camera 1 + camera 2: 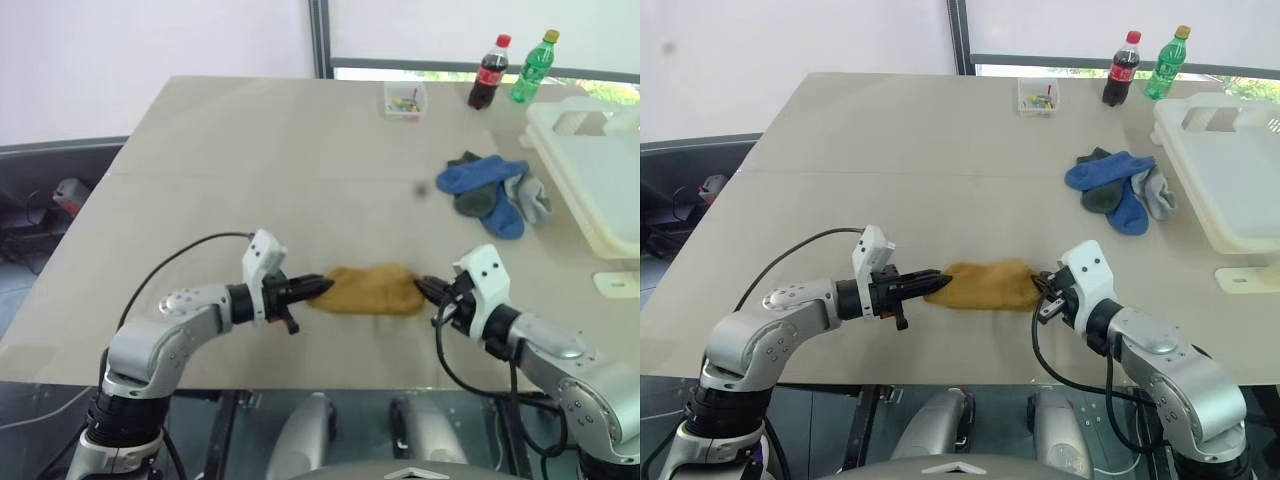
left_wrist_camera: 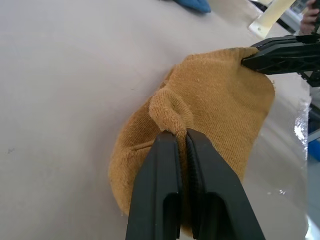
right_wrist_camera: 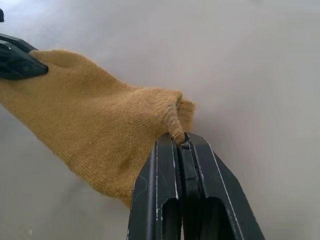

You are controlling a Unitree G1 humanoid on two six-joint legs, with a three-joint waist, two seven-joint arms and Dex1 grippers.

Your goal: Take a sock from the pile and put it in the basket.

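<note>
A mustard yellow sock (image 1: 372, 290) hangs stretched between my two grippers near the table's front edge. My left gripper (image 1: 318, 287) is shut on its left end, and my right gripper (image 1: 422, 289) is shut on its right end. The left wrist view shows the black fingers (image 2: 172, 170) pinching a fold of the sock (image 2: 210, 105); the right wrist view shows the same at the other end (image 3: 100, 125). The pile (image 1: 495, 192) of blue, grey and dark green socks lies at the right, next to the cream-white basket (image 1: 590, 165) at the table's right edge.
A small clear plastic box (image 1: 404, 98) stands at the table's far side. Beside it are a cola bottle (image 1: 488, 72) and a green bottle (image 1: 533, 66). A cream lid piece (image 1: 616, 283) lies near the right edge.
</note>
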